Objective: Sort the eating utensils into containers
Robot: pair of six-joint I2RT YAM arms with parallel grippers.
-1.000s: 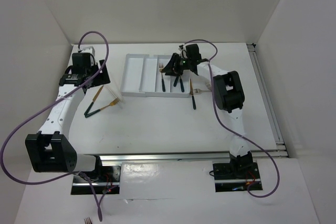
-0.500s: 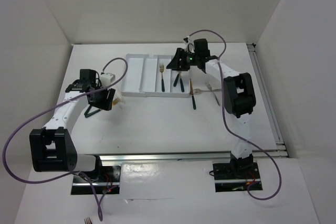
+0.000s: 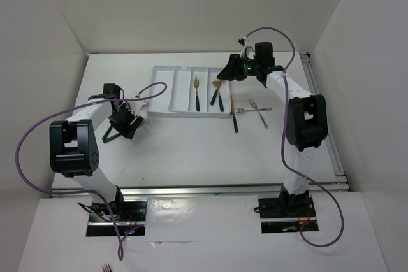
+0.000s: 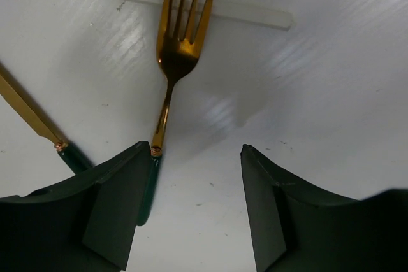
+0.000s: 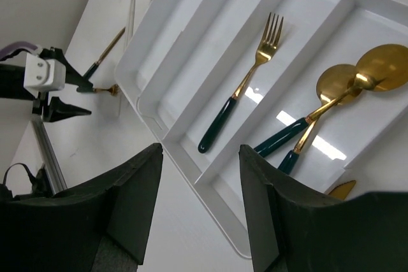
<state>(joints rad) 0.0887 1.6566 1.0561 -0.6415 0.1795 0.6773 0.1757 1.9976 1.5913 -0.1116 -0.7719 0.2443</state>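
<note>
Tray: a white tray (image 3: 162, 84) sits at the far middle of the bench (image 3: 191, 157), its long compartments running side by side.
Compartments: one holds a teal-handled fork (image 5: 245, 84), tines toward the far end. The next one to the right holds two spoons (image 5: 336, 86), gold bowls close together and stems overlapping.
Right of the tray: a dark-handled knife (image 3: 234, 119) and two crossed silver forks (image 3: 258, 107) lie loose on the bench, the knife just beside the tray wall.
Left of the tray: a gold fork (image 4: 180, 42) points its tines at the tray's edge, with a gold-bladed knife (image 4: 29, 114) near it at an angle.
Left gripper (image 4: 197, 148): low over the bench with jaws apart and gripping nothing. The gold fork's handle end lies by its left finger.
Right gripper (image 5: 201, 150): raised over the tray's far right end, jaws apart and empty.
Since a second ago: the left arm has swung in from farther back and dropped onto the gold fork. The right gripper has pulled off the tray toward the far right, uncovering the spoon bowls and the silver forks.
</note>
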